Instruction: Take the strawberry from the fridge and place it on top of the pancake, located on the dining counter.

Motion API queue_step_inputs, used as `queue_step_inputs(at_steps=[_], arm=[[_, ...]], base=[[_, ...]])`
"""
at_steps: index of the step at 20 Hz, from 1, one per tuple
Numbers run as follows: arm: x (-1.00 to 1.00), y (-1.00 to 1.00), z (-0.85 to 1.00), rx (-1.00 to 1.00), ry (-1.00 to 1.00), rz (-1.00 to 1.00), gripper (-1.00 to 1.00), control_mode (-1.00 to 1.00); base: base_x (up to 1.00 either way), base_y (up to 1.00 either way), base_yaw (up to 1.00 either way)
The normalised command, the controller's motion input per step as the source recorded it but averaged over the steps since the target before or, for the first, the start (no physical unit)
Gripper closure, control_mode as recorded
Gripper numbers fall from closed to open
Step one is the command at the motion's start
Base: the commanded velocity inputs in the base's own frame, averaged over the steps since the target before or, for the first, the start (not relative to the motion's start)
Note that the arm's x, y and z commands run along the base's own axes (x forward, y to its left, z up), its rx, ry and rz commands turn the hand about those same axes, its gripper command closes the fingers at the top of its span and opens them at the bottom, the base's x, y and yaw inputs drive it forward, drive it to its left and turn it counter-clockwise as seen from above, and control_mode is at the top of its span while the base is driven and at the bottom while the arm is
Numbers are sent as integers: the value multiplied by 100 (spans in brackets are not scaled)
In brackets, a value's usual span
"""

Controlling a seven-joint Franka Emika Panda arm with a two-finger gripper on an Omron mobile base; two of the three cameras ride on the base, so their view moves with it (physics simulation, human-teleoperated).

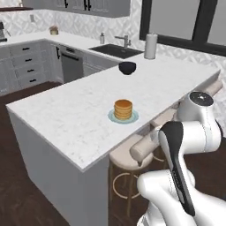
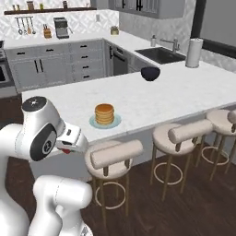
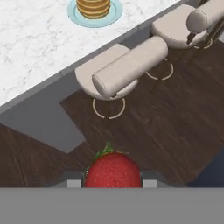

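The red strawberry (image 3: pixel 113 169) with its green leaf cap sits between my gripper's (image 3: pixel 112 183) two dark tips, and the gripper is shut on it. In the right base view a bit of red (image 2: pixel 66 150) shows under the hand, in front of the counter's left end and by its near edge. The pancake (image 1: pixel 123 109) (image 2: pixel 104 114) (image 3: pixel 93 6) is a golden stack on a pale teal plate (image 1: pixel 132 117), near the stool side of the white marble dining counter (image 1: pixel 75 110) (image 2: pixel 184 97) (image 3: pixel 35 43). The hand hangs over dark wood floor, short of the counter. The fridge is out of view.
Beige padded stools (image 2: pixel 115 154) (image 3: pixel 127 70) line the counter's near side, directly between the hand and the plate. A black bowl (image 1: pixel 127 67) (image 2: pixel 150 73) stands further along the counter, with a paper towel roll (image 1: pixel 150 46) and sink (image 1: pixel 115 50) beyond.
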Motion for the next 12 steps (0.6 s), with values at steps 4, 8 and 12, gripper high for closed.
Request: queue_step_inputs(at_steps=[4, 8, 12], arm=[[0, 0, 0, 0, 0, 0, 100, 100], [0, 0, 0, 0, 0, 0, 100, 100], [0, 0, 0, 0, 0, 0, 100, 100]], base=[[0, -70, 82], [-13, -91, 69], [-31, -99, 60]])
